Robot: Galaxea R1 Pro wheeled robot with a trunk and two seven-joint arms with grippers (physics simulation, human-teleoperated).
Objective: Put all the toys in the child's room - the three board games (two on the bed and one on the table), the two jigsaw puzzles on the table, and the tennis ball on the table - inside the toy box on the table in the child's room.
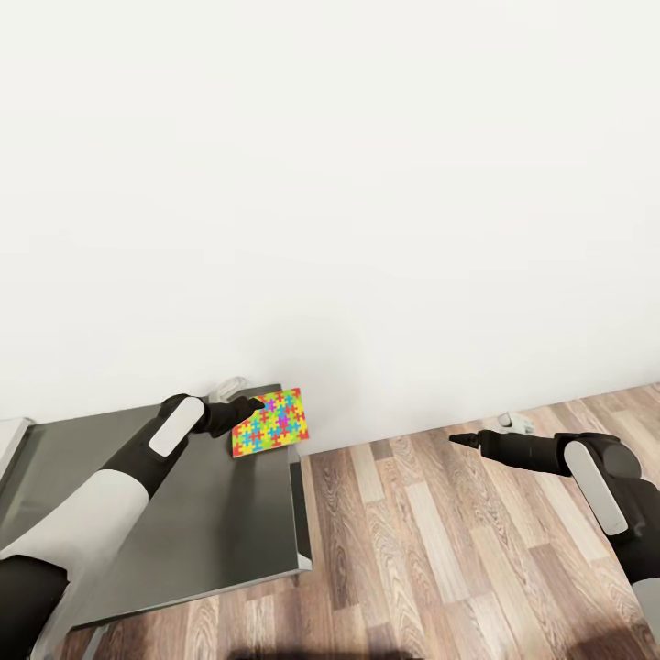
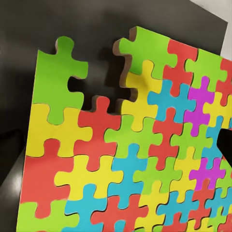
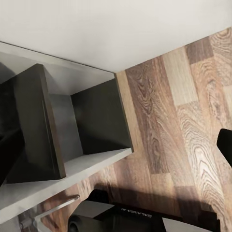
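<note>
Your left fingers (image 1: 246,410) are wide apart at the jigsaw puzzle (image 1: 271,423), which is tilted up at the far right corner of the surface (image 1: 220,513). Your right fingers (image 1: 456,440) hang over the floor (image 1: 458,550), well apart from it; whether they are apart, I cannot tell.

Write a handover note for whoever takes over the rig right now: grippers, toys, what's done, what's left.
Left gripper: at a jigsaw puzzle over the far corner of the dark table; it is not gripped, the fingers are wide apart.
Right gripper: out over the wood floor, carrying nothing; open or shut unclear.
Toy box, games, ball: not seen here.
Done: puzzle reached, not yet picked up.
Left: get it into the toy box, then check the other toys.
</note>
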